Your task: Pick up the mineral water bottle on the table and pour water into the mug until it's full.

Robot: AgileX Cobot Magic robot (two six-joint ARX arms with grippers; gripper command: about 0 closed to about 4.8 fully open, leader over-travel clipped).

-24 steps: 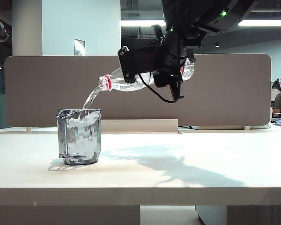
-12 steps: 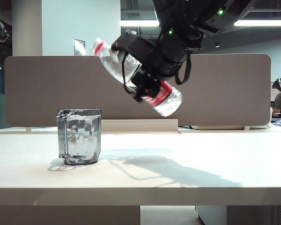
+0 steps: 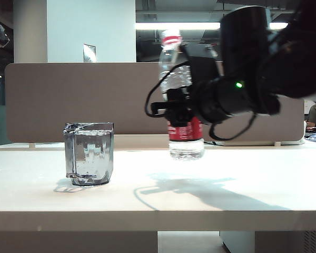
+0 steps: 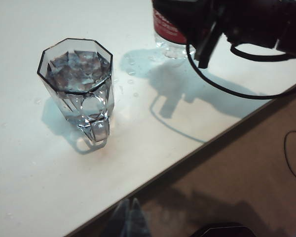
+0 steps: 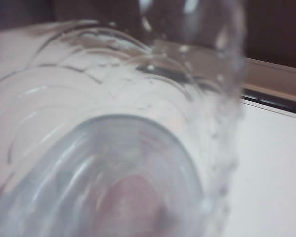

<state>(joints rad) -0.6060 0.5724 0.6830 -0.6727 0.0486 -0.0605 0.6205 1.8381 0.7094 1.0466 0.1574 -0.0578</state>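
We note the right gripper [image 3: 180, 108] clamps the upright mineral water bottle [image 3: 183, 134]; mug [image 3: 89, 153] full on desk [image 3: 226, 200]; left gripper empty.

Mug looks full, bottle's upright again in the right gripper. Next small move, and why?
Probably lower the bottle straight down onto the table and then release. The mug is filled to near its rim, the bottle is upright in the right gripper, and its base hangs just above bare tabletop, well clear of the mug. The left gripper is shut and empty.
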